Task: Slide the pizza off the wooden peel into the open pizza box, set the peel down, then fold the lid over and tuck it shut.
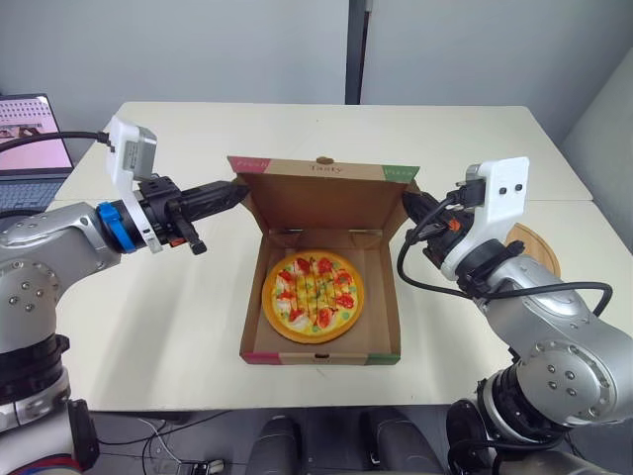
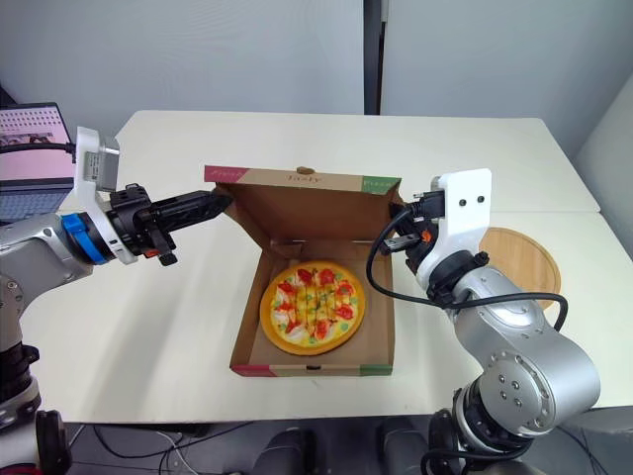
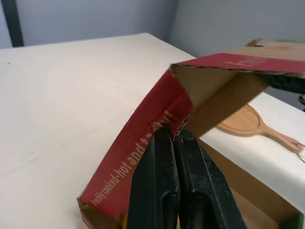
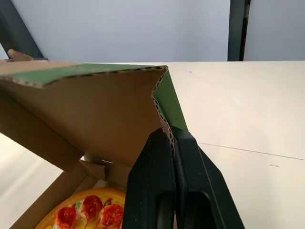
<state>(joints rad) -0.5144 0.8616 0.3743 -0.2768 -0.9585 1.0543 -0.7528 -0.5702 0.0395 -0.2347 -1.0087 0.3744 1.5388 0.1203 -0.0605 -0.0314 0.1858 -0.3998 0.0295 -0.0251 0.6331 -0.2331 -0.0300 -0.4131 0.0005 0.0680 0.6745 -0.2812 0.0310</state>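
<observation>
Lid (image 1: 321, 201): upright, long axis spanning between our left gripper (image 1: 235, 191) and right gripper (image 1: 408, 204), each pinched on its nearest end.

Bench (image 1: 178, 327): cream top, matte, w/ a seam (image 2: 564, 213) running across its R part. Pizza box (image 1: 251, 317) sits base-flat on it, approx. centre and toward the front edge, lid side facing the far edge. Wooden peel (image 2: 519, 259) lies flat on the bench to the R of the box, near it; can't tell if they touch.
</observation>
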